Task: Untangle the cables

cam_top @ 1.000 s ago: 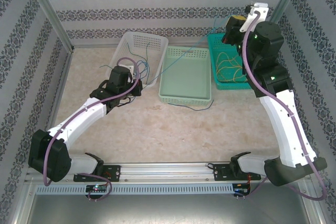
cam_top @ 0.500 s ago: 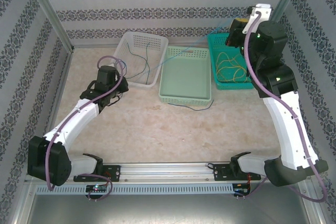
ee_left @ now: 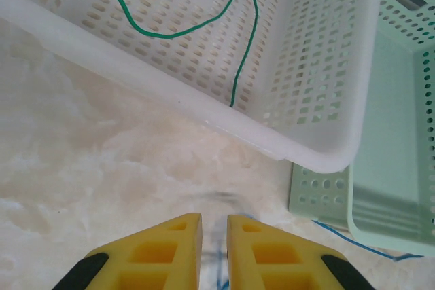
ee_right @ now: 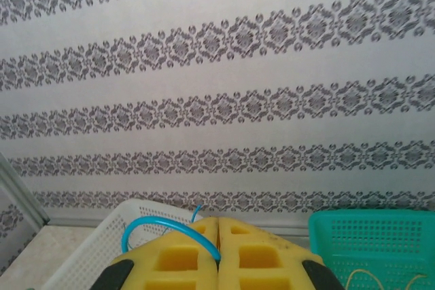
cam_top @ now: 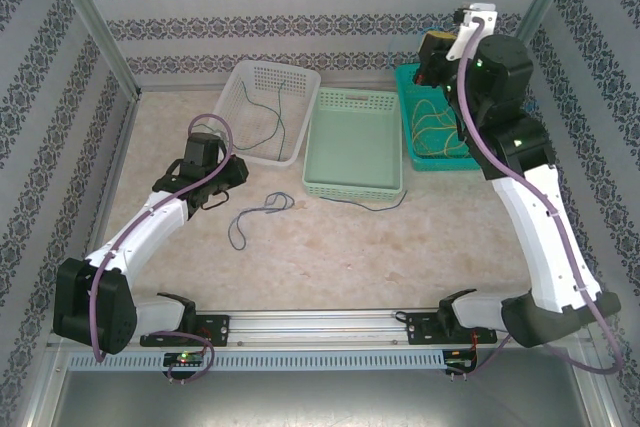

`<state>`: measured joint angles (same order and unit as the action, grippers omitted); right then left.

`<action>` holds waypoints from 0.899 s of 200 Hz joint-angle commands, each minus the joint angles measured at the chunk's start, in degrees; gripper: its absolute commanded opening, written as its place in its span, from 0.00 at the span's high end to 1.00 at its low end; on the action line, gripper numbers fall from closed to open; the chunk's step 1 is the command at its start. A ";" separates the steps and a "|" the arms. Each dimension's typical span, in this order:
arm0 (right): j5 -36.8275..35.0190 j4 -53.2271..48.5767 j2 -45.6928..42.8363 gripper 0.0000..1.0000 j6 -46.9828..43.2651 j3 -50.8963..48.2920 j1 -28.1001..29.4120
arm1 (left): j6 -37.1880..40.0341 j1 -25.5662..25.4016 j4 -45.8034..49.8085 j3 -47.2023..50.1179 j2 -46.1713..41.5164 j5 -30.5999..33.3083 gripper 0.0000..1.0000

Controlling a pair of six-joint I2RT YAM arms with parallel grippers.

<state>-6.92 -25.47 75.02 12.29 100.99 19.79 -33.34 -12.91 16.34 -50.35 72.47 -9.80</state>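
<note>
Left gripper [ee_left: 213,225] hangs low over a beige, marble-patterned table [cam_top: 330,257], in a booth we see walled with grey-and-white ornamental striped wallpaper [ee_right: 217,66] and framed by metal posts [cam_top: 97,32]. Its yellow fingers stand a narrow gap apart and grip nothing we can make out; a blurred blue trace shows beneath the gap. Straight ahead of it sits a white basket [ee_left: 319,86] with a green cable [ee_left: 163,34] draped inside, and to its right a pale green tray [ee_left: 401,134]. A dark blue cable [cam_top: 265,205] lies loose on the table near this gripper, on its near right. Right gripper [ee_right: 217,222], raised high and facing the wall, has its fingers pressed together on a light-blue cable [ee_right: 170,220] that arches out to their left. Below it to the right stands a teal basket [ee_right: 380,236] holding coiled yellow cables [cam_top: 437,125].
</note>
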 commanded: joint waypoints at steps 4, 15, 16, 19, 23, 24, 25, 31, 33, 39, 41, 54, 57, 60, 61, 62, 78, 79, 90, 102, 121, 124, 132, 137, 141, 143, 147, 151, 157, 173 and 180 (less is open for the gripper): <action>2.17 1.16 1.90 1.00 1.43 2.19 1.13 | 0.35 -0.01 -1.48 1.18 -1.11 -2.65 0.83; 2.05 1.04 2.63 1.00 1.04 3.24 1.72 | 0.89 -0.18 -1.16 1.52 -0.97 -3.07 0.82; 2.07 1.04 2.65 1.00 1.01 3.33 1.77 | 0.99 -0.19 -1.15 1.54 -0.95 -3.05 0.82; 1.93 1.08 2.86 1.00 0.89 3.49 1.91 | 1.14 -0.27 -0.96 1.62 -0.87 -3.04 0.82; 1.83 0.96 3.13 1.00 0.81 3.79 2.00 | 1.25 -0.28 -0.80 1.84 -0.87 -3.07 0.82; 1.74 0.91 3.16 1.00 0.80 3.82 2.01 | 1.26 -0.28 -0.70 1.88 -0.81 -3.05 0.82; 1.69 0.93 3.27 1.00 0.76 3.93 2.01 | 1.26 -0.28 -0.70 1.90 -0.78 -3.04 0.82; 1.59 0.63 3.68 1.00 0.66 4.29 2.11 | 1.35 -0.25 -0.43 2.27 -0.75 -2.90 0.82; 1.56 0.57 3.78 1.00 0.63 4.43 2.12 | 1.35 -0.25 -0.41 2.38 -0.75 -2.87 0.82; 1.54 0.36 4.23 1.00 0.50 4.56 2.10 | 1.42 -0.26 -0.23 2.72 -0.78 -2.71 0.81; 1.49 0.28 4.40 1.00 0.46 4.70 2.16 | 1.35 -0.27 -0.23 2.78 -0.75 -2.62 0.81; 1.38 0.21 5.18 1.00 0.41 4.46 2.26 | 1.39 -0.32 -0.17 3.38 -0.66 -2.43 0.77; 1.36 0.21 5.28 1.00 0.37 4.41 2.33 | 1.43 -0.22 -0.14 3.48 -0.68 -2.36 0.77; 1.21 0.24 5.45 1.00 0.37 4.29 2.28 | 1.44 -0.25 -0.15 3.50 -0.66 -2.36 0.76; 1.21 0.25 5.51 1.00 0.37 4.21 2.27 | 1.44 -0.26 -0.16 3.54 -0.71 -2.34 0.76; 1.12 0.29 5.58 1.00 0.36 4.13 2.32 | 1.44 -0.27 -0.16 3.57 -0.68 -2.34 0.75; 0.75 0.91 6.54 1.00 0.49 3.22 2.36 | 1.35 -0.26 -0.34 3.48 -0.56 -2.28 0.69; 0.76 0.98 6.63 1.00 0.52 3.15 2.36 | 1.35 -0.22 -0.34 3.45 -0.48 -2.26 0.69; 0.73 1.00 7.62 1.00 0.62 2.78 2.36 | 1.48 -0.26 -0.10 3.09 -0.31 -1.85 0.68; 0.98 1.17 8.53 1.00 0.95 2.09 2.46 | 1.78 -0.28 0.35 2.68 -0.11 -1.32 0.65; 1.76 2.56 9.86 1.00 1.59 0.56 2.58 | 2.13 -0.28 0.71 2.29 0.05 -1.00 0.63; 1.93 2.87 10.06 1.00 1.59 0.22 2.54 | 2.14 -0.28 0.71 2.31 0.08 -0.93 0.63; 2.09 3.06 10.70 1.00 1.84 -0.26 2.62 | 2.14 -0.28 0.71 2.26 0.11 -0.87 0.62; 2.30 3.15 11.14 1.00 1.98 -0.48 2.63 | 2.14 -0.27 0.71 2.35 0.15 -0.85 0.62; 2.47 3.16 11.48 1.00 2.04 -0.70 2.62 | 2.14 -0.28 0.71 2.36 0.15 -0.83 0.62; 2.51 3.15 11.73 1.00 2.03 -0.75 2.62 | 2.14 -0.28 0.65 2.34 0.18 -0.83 0.62; 2.52 3.14 11.99 1.00 2.16 -0.95 2.70 | 2.11 -0.28 0.68 2.30 0.15 -0.75 0.59; 2.49 3.15 12.34 1.00 2.32 -1.24 2.72 | 2.06 -0.29 0.71 2.35 0.21 -0.76 0.58; 2.45 3.20 12.73 1.00 2.53 -1.77 2.72 | 2.05 -0.24 0.64 2.35 0.14 -0.66 0.58; 2.06 3.31 13.60 1.00 3.28 -4.01 2.72 | 2.14 -0.28 0.66 2.44 0.04 -0.40 0.57; 1.85 3.45 13.89 1.00 3.73 -5.24 2.65 | 2.21 -0.23 0.63 2.44 -0.04 -0.33 0.54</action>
<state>-5.39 -23.62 87.92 13.87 99.00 21.65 -32.14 -13.02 16.36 -47.05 72.47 -11.35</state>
